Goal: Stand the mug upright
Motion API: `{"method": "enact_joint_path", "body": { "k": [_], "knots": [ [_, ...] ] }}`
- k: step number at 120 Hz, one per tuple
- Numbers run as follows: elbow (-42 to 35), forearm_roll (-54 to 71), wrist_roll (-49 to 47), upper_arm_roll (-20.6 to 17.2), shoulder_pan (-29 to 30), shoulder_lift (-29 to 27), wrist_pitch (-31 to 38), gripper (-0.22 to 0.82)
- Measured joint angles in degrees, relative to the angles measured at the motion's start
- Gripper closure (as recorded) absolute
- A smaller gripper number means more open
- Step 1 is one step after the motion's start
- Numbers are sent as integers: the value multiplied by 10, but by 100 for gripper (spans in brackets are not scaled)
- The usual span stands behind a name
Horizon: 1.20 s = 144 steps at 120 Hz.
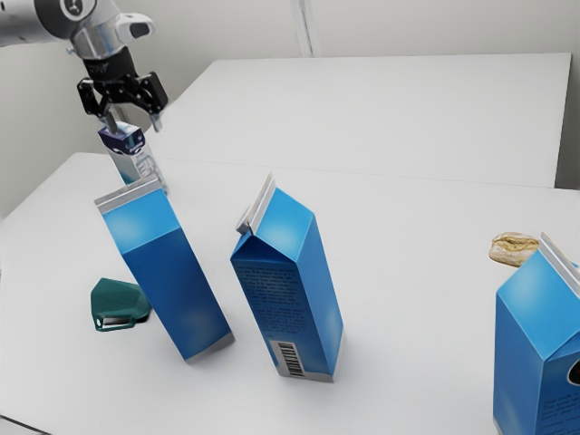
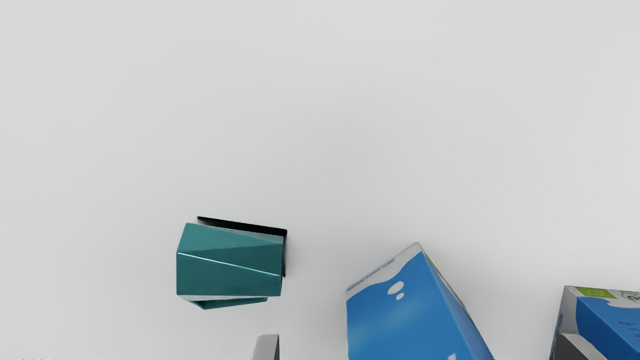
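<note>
The black gripper [image 1: 134, 125] hangs high at the exterior view's upper left, its fingertips apart above a small carton. In the wrist view the gripper [image 2: 417, 347] is open, one finger at each side and nothing held between them. A teal faceted mug [image 1: 118, 303] lies on its side on the table at the exterior view's left, its handle toward the camera. The mug [image 2: 230, 262] shows its side walls in the wrist view, outside the span of the two fingers; its inside is hidden there. Clear space separates gripper and mug.
A blue carton [image 1: 172, 272] stands beside the mug, with a second blue carton [image 1: 294, 290] next to it and a third [image 1: 539, 353] at the exterior view's right. The small white-and-blue carton [image 1: 134, 156] is beneath the gripper. A bread-like item [image 1: 513, 248] lies on the white table [image 1: 408, 272].
</note>
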Motion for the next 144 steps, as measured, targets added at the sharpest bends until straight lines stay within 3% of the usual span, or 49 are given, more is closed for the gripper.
{"method": "enact_joint_path", "body": {
  "k": [39,51,65,73,88,96,107,113,130,144],
  "knots": [
    [-5,-30,10,19,19,-14,-19,0],
    [-11,-45,13,32,49,-58,-21,0],
    [-76,-134,63,117,76,-96,-25,0],
    [-113,-192,110,145,138,-79,-30,0],
    [-122,-302,208,154,322,27,-43,0],
    [-114,-351,259,145,377,93,-51,0],
    [-83,-393,323,56,449,191,-58,0],
    [-81,-407,353,27,468,223,-58,0],
    [-131,-426,431,-5,482,245,-58,0],
    [-217,-437,484,-21,492,220,-55,0]
  ]
}}
